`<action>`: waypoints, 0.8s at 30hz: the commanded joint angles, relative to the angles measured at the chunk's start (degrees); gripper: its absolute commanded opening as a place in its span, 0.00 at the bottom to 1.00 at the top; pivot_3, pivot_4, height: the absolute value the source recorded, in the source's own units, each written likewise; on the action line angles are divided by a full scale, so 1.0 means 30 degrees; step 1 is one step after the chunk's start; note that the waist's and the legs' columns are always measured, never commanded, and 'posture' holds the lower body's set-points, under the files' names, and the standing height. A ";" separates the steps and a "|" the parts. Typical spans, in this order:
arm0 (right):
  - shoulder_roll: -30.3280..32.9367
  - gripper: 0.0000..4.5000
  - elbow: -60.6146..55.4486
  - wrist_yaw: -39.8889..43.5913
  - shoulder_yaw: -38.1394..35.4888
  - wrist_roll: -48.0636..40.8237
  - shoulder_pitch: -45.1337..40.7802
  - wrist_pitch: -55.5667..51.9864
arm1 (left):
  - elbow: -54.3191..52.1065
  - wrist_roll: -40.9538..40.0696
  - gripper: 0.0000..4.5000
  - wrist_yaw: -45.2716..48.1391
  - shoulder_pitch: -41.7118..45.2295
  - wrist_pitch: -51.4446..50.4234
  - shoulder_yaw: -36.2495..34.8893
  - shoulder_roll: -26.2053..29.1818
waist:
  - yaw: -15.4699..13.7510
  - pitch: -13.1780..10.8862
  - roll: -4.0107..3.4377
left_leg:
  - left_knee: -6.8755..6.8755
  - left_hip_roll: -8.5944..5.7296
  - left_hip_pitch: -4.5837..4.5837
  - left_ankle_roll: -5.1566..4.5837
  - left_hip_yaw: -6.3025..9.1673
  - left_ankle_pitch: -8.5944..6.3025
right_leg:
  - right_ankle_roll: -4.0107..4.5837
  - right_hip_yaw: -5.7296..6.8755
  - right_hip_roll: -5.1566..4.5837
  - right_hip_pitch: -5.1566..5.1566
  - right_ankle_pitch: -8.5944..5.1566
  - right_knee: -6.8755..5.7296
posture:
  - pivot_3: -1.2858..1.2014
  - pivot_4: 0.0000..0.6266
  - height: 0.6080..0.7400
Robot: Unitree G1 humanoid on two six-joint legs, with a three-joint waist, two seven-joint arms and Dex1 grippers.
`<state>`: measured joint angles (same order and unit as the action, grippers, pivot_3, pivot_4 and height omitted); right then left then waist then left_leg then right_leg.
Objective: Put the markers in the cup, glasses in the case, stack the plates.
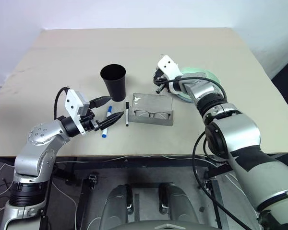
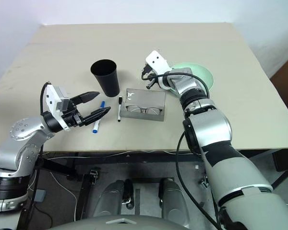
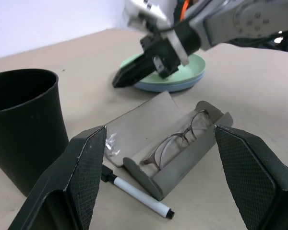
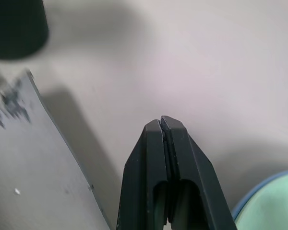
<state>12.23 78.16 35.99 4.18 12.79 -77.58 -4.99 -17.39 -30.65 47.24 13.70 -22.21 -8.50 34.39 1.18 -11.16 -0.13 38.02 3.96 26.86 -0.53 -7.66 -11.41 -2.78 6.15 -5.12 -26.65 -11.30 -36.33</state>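
Table (image 1: 48, 72) tan, seen from above. Cup (image 1: 114, 82) upright toward the left of centre, black. Case (image 1: 153, 109) just right of and nearer than the cup, lying open with its lid (image 3: 139, 125) leaning back on the far side. Glasses (image 3: 175, 139) lying inside the case's trough, lenses toward the near wall. Black marker (image 1: 126, 113) flat on the table just left of the case, running near to far, cap at the far end. Blue marker (image 1: 106, 122) further left, nearer than the cup, angled slightly, lying under the left fingers as viewed from the head. Plates (image 3: 192, 72) stacked to the right of the case and further back, mint green on top of the light blue, whose rim peeks out below.

Left gripper (image 1: 105, 111) hovering low over the near left part of the table, pointing right toward the case, fingers (image 3: 84, 167) spread wide with nothing between them. No contact with either marker visible.

Right gripper (image 3: 132, 76) reaching in over the table between the plates and the case's far edge, pointing left and slightly down, its fingers (image 4: 165, 158) pressed flat together, empty. Tips close above the tabletop just beyond the raised lid, with the plates' rim beside them; touching the table or not cannot be told.
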 commanded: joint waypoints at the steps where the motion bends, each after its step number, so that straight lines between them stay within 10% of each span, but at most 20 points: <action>1: 0.0083 0.00 0.0016 -0.0356 0.0404 0.0676 -0.0155 0.0044 | -0.0899 -0.0261 0.83 -0.0051 -0.0216 -0.0018 -0.0386 0.0294 | 0.0006 0.0000 0.0000 | 0.0000 0.0000 -0.0001 0.0000 0.0000 0.0000 | 0.0000 -0.0001 0.0000 0.0002 0.0000 0.0000 | 0.52 0.24 0.79; 24: 0.0627 0.00 -0.0331 1.0651 0.0934 0.0726 -0.1898 -0.4426 | 0.0446 0.0300 0.83 0.0840 -0.1648 0.1991 -0.0622 0.0178 | 0.0018 0.0000 -0.0001 | -0.0012 0.0008 -0.0032 0.0007 0.0003 -0.0007 | 0.0054 -0.0003 0.0004 0.0015 -0.0032 0.0005 | 0.52 0.24 0.79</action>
<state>13.50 79.03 66.04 7.71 16.29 -80.43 -18.31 -15.62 -29.93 49.12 8.75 -18.07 -9.90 34.80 1.23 -11.16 -0.14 37.99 3.99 26.77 -0.51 -7.66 -11.43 -2.62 6.14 -5.12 -26.61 -11.40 -36.32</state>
